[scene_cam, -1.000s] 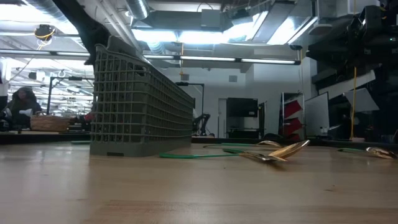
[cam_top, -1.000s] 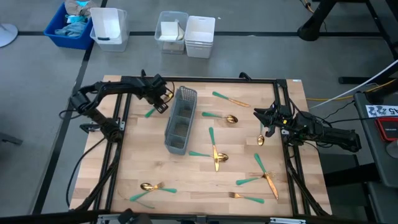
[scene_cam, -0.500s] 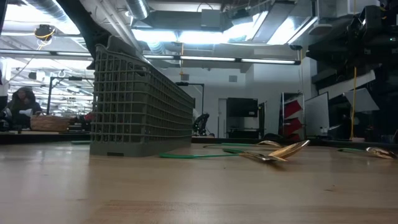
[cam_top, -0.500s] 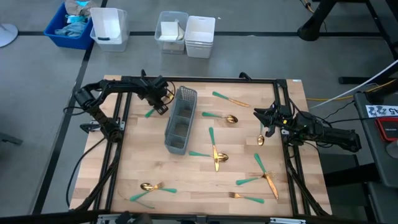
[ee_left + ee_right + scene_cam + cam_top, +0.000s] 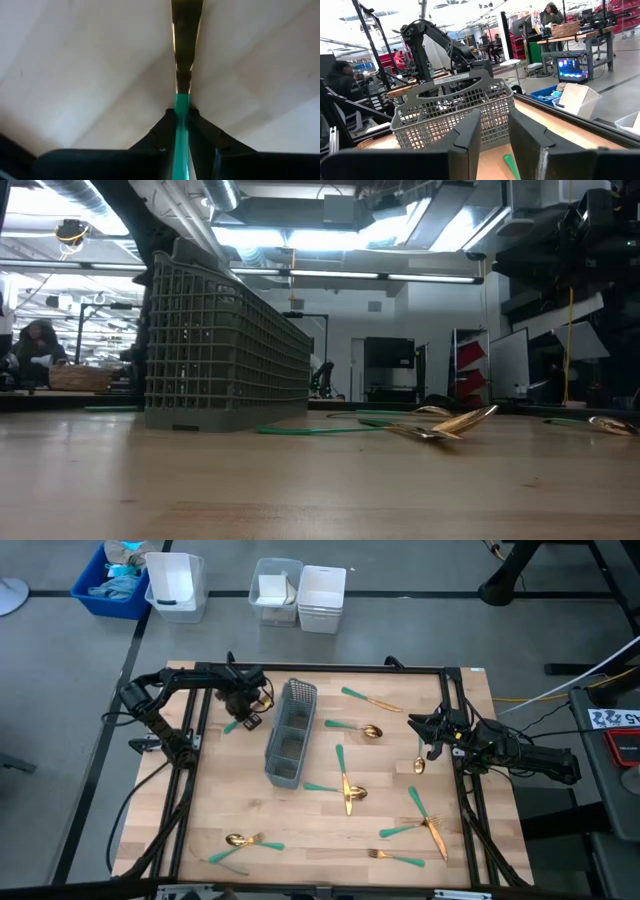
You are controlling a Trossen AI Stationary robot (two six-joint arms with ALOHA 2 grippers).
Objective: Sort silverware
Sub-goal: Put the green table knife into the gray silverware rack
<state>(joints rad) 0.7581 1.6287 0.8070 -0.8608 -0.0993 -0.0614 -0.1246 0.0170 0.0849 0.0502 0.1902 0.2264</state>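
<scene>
My left gripper (image 5: 248, 710) points down at the far left of the table, just left of the grey mesh caddy (image 5: 290, 732), and is shut on one teal-handled piece of silverware (image 5: 237, 724) that lies on the wood. Its gold head runs out of the left wrist view. My right gripper (image 5: 432, 732) waits open at the table's right edge, level, facing the caddy (image 5: 455, 110). Several more teal-and-gold pieces lie loose on the table, among them a spoon (image 5: 358, 728) right of the caddy and a crossed pair (image 5: 343, 783) in the middle. My left gripper pinches the teal handle (image 5: 181, 107) between its two fingers (image 5: 162, 131), close to where the handle joins the gold neck (image 5: 185, 60). The fingers come from above, pointing down, and stand across the handle. The piece lies flat on the table.
More silverware lies at the near right (image 5: 418, 825), the near edge (image 5: 395, 857) and the near left (image 5: 250, 841). One piece (image 5: 370, 700) lies at the far right. White bins (image 5: 320, 598) and a blue bin (image 5: 108, 585) stand on the floor beyond the table's far edge.
My left gripper has gone down and a little toward the table's left edge, away from the caddy's far end. It has tipped from slanting to pointing straight down over the teal-handled piece. The piece has shifted a little toward the table's left edge too.
</scene>
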